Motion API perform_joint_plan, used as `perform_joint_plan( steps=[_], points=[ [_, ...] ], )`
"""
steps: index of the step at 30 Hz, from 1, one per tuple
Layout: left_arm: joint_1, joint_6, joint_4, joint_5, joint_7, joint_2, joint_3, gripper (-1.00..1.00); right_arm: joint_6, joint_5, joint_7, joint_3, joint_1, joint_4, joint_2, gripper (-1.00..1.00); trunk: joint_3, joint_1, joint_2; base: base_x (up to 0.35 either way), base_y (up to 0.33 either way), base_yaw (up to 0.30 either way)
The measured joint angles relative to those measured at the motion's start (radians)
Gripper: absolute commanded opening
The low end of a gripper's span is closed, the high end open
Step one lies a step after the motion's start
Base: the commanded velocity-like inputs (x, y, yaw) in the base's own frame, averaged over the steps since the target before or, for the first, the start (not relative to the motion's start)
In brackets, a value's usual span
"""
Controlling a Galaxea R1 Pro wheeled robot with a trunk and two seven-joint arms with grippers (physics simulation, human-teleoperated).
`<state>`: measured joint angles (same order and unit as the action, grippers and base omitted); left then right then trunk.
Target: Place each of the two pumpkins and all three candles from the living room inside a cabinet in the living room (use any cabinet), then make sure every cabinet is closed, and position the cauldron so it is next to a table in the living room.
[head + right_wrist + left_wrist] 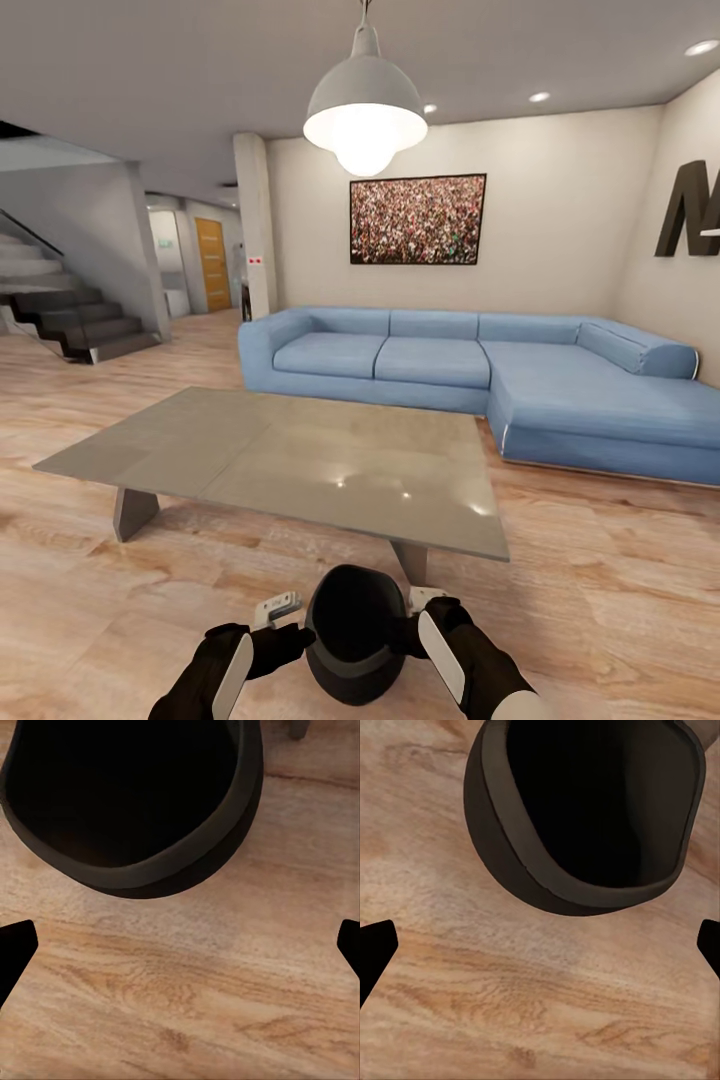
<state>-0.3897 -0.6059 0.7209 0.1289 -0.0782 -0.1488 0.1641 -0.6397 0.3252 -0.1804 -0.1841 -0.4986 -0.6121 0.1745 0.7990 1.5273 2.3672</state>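
The living room has a light wood plank floor [620, 590], pale walls and a grey ceiling with a hanging dome lamp [365, 110] lit at the centre. A long blue corner sofa [480, 365] runs along the far wall under a framed crowd picture [418, 219]; dark stairs [85, 320] rise at the far left. The low table [290, 455] with a matte grey top stands mid-room, bare and faintly glossy. Just on its near side, close to its right leg, the black cauldron [350, 645] sits between the two arms. The left gripper [275, 612] and right gripper [425, 605] flank its rim, both with fingers spread wide apart, clamping nothing.
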Motion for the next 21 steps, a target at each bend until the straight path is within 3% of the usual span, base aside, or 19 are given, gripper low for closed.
perform_joint_plan(
  steps=[11,21],
  points=[
    [0.000,-0.006,0.000,0.000,0.000,0.000,0.000,1.00,0.003,-0.002,0.001,0.001,0.000,-0.002,0.000,1.00,-0.017,-0.042,-0.077,0.000,0.000,0.000],
    [0.000,-0.008,0.000,0.000,0.000,0.001,0.000,1.00,0.012,-0.006,0.002,-0.008,0.000,-0.004,0.000,1.00,-0.046,-0.081,-0.147,0.000,0.000,0.000]
  ],
)
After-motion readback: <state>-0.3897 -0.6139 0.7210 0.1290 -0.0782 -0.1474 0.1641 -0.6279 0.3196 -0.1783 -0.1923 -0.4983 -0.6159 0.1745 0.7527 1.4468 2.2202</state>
